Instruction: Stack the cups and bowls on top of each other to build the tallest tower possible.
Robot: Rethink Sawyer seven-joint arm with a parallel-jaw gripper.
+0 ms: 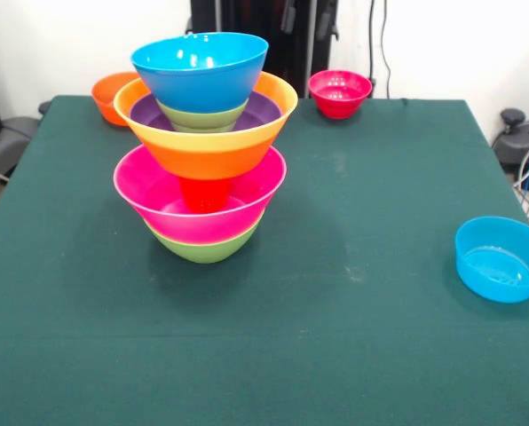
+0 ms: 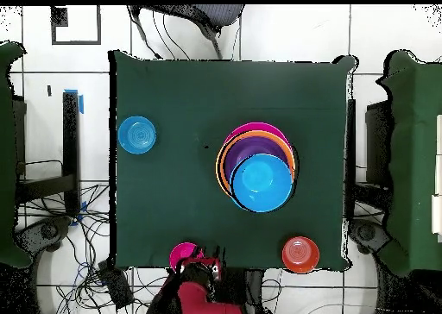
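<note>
The tower [image 1: 204,146] stands left of the table's middle. From the bottom it is a green bowl [image 1: 207,248], a pink bowl [image 1: 158,191], the upright red cup [image 1: 203,193], a wide orange bowl [image 1: 213,149], a purple bowl [image 1: 266,110], a green bowl [image 1: 202,118] and a blue bowl [image 1: 200,71] on top. From overhead the tower [image 2: 257,166] shows its blue top. My gripper [image 2: 211,263] is drawn back at the table edge by the robot's base, far from the tower, beside a small red-pink bowl [image 2: 183,254]. I cannot tell how it stands.
Three small bowls lie loose: orange [image 1: 112,93] at the far left, red-pink [image 1: 339,93] at the far middle, blue [image 1: 500,259] at the right edge. Overhead they show as orange [image 2: 299,254], red-pink and blue [image 2: 136,135]. Green cloth covers the table [image 1: 353,337].
</note>
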